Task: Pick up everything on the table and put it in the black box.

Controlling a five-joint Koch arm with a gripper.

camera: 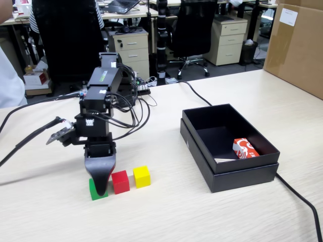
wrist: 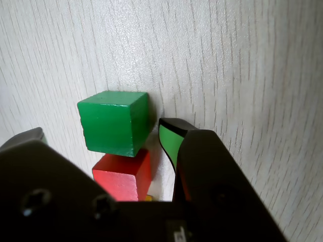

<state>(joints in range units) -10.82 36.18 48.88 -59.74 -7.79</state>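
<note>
Cubes sit in 1 tight row on the tabletop (camera: 212, 212): green cube (camera: 94, 190), red cube (camera: 120, 182), yellow cube (camera: 142, 176), the green and red touching in the wrist view. I have the fingers (camera: 101, 190) lowered over the green cube, the end piece, since its outer side is free. The wrist view shows the fingers (wrist: 101, 138) spread apart, 1 tip just beside the cube, nothing gripped. The black box (camera: 242, 174) stands well apart, open-topped, with a red-and-white packet (camera: 245, 148) inside. I judge the red cube's closeness a risk on closing.
</note>
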